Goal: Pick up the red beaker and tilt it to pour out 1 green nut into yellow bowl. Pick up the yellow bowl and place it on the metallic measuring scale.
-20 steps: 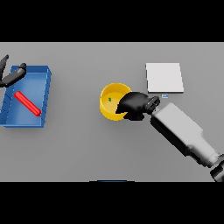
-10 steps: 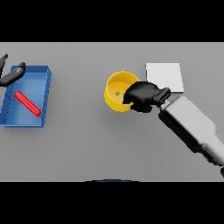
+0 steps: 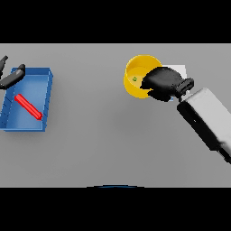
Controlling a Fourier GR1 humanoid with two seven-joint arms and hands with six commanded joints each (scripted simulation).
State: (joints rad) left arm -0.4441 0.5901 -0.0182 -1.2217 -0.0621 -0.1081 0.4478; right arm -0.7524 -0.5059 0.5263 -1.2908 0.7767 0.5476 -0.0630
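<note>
My right hand (image 3: pixel 163 83) is shut on the right rim of the yellow bowl (image 3: pixel 137 72) and holds it raised, at the upper right of the head view. A small green nut (image 3: pixel 134 80) lies inside the bowl. The white-topped measuring scale (image 3: pixel 181 70) is mostly hidden behind the hand and bowl; only a strip shows. The red beaker (image 3: pixel 28 107) lies on its side in the blue tray (image 3: pixel 46 99) at the left. My left hand (image 3: pixel 10 78) shows at the left edge, over the tray's far corner, fingers bent.
The blue tray sits near the table's left edge. The grey table (image 3: pixel 103 135) stretches between the tray and the bowl.
My right hand has carried the yellow bowl up and to the right, so it now covers most of the scale. The left hand has stayed in place.
</note>
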